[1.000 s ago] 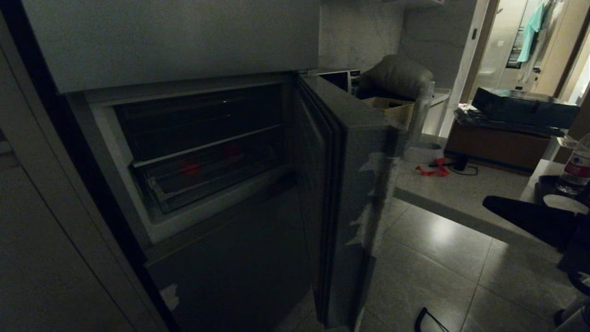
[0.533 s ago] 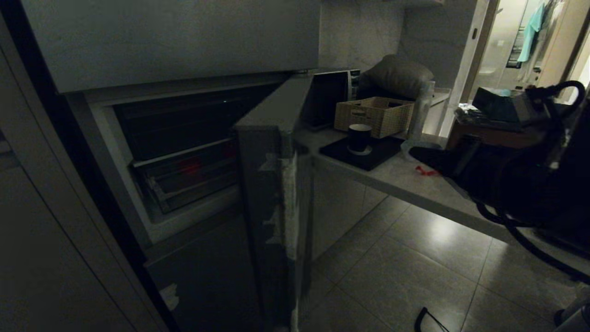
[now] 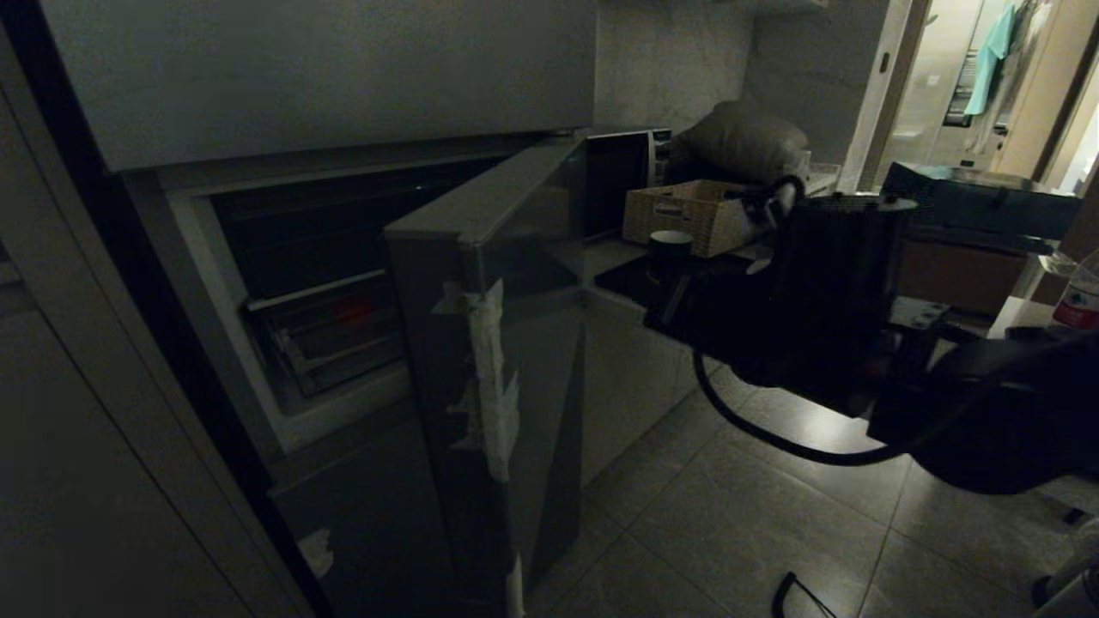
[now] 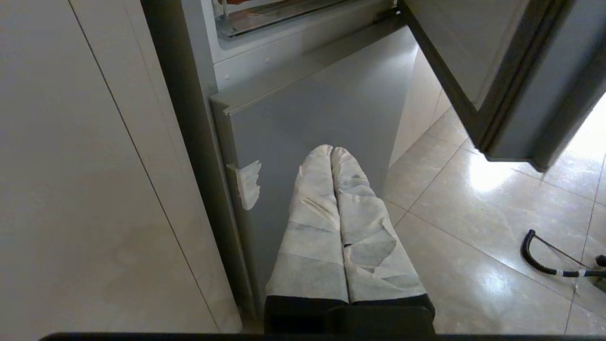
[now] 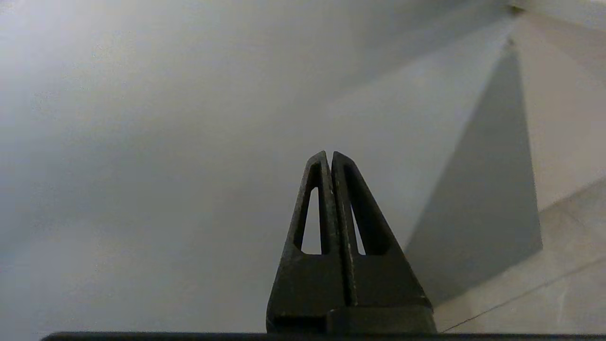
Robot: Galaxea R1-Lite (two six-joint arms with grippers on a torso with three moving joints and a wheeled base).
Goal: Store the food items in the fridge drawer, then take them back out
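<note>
The right gripper (image 5: 331,158), fingers pressed together and empty, faces the outer panel of the fridge door (image 3: 481,360), which stands half shut. The left gripper (image 4: 331,151), also clenched, hangs low by the lower door. One red food item (image 3: 354,311) shows inside the fridge drawer (image 3: 330,343); storing looks done, removal remains.

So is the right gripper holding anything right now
No, in the right wrist view the right gripper has its fingers pressed together with nothing between them, facing a plain grey surface.
</note>
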